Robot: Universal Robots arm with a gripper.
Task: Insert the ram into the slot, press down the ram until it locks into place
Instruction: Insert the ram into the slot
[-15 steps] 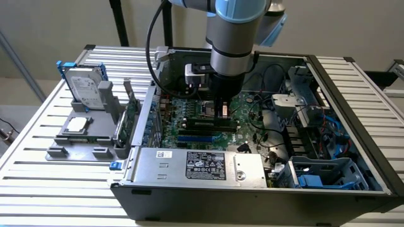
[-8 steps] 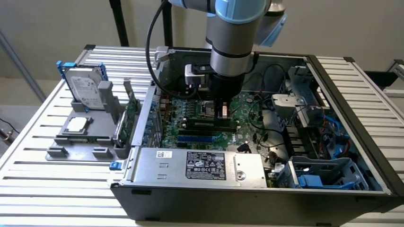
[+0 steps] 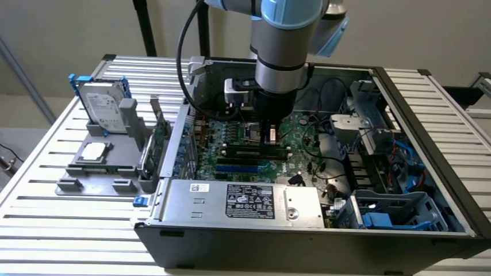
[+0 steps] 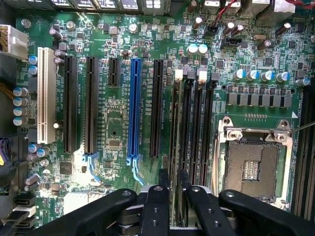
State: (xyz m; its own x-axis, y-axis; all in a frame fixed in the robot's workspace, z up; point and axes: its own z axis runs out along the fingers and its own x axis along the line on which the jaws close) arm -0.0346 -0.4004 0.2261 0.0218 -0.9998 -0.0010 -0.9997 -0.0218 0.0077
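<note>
My gripper (image 3: 268, 140) is low inside the open PC case, just above the motherboard's memory sockets. Its two black fingers (image 4: 158, 196) are close together, slightly open around the ram (image 4: 173, 164), which appears edge-on as a thin dark strip between them. The ram lines up with the slot (image 4: 175, 123), the memory socket closest to the long black and blue expansion slots. This slot (image 3: 245, 150) is one of several parallel black sockets with end clips. I cannot tell whether the ram touches the slot.
The square silver CPU socket (image 4: 253, 164) lies beside the memory sockets, and the blue expansion slot (image 4: 134, 108) lies on their other side. The power supply (image 3: 238, 201) and drive cage (image 3: 399, 213) fill the case's near side. A grey fixture (image 3: 100, 172) with a hard drive (image 3: 103, 109) stands at the exterior view's left.
</note>
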